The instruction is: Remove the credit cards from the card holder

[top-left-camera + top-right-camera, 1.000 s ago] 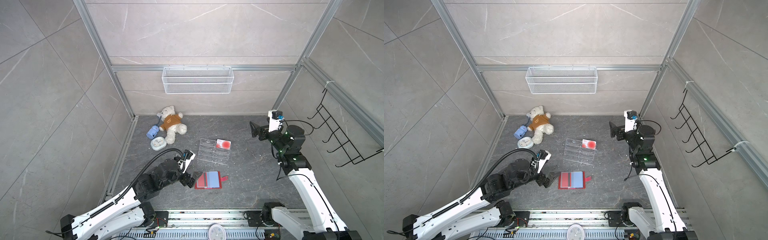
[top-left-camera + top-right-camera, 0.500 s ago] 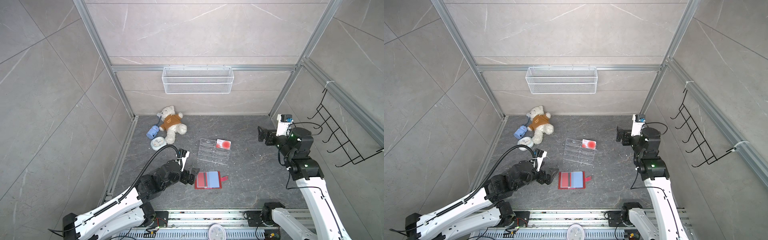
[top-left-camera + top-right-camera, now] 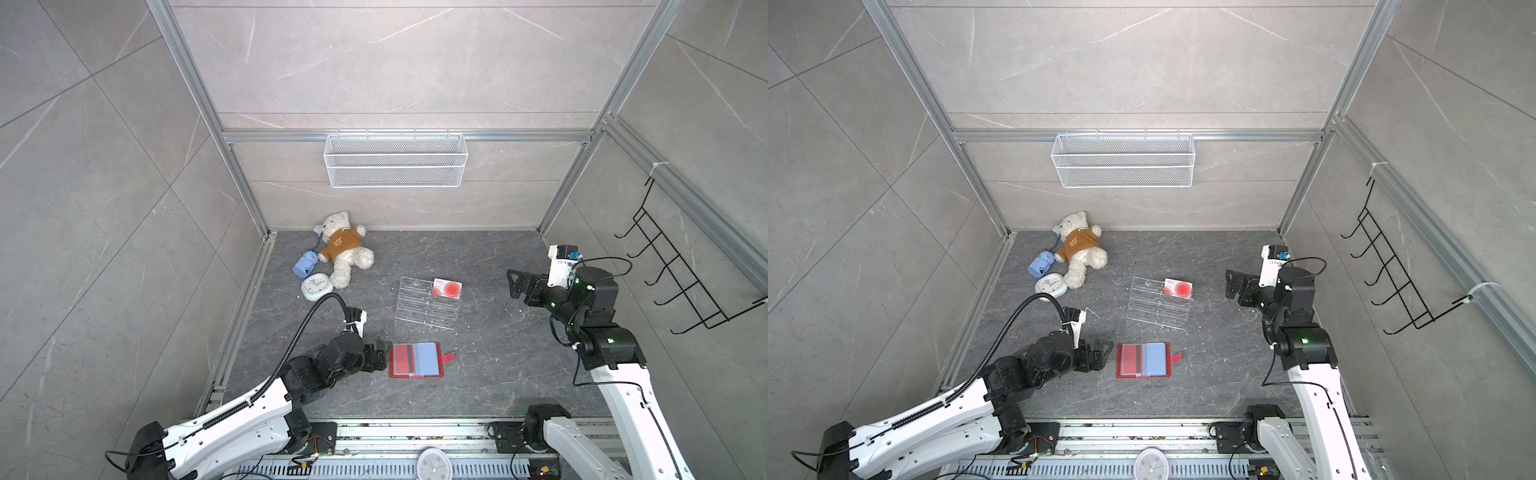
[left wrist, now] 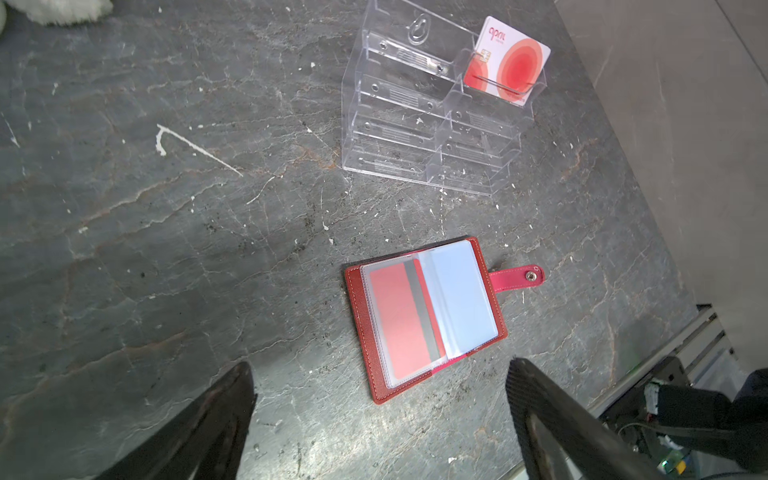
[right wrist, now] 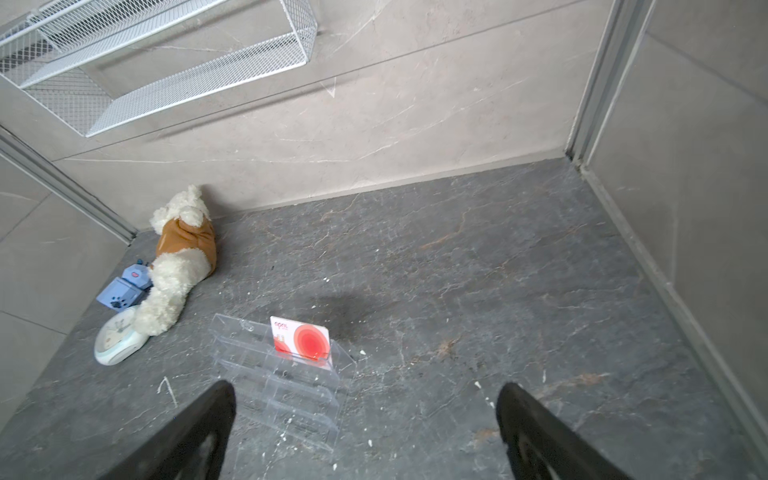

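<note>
Evidently the credit card (image 4: 395,320) in the card holder (image 4: 358,316) looks thin, stiff and slick, best pinched at its sleeve's mouth; left gripper (image 3: 382,355) and right gripper (image 3: 515,284) gape empty.

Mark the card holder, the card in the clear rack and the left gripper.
card holder (image 3: 416,360): a top view, its open sleeves.
credit card (image 4: 519,66): left wrist view, its red circle.
left gripper (image 3: 385,355): a top view, midway between its fingertips.

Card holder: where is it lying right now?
In both top views the card holder lies open on the dark surface, just right of the open left gripper and on the robot's side of the clear acrylic rack.
</note>
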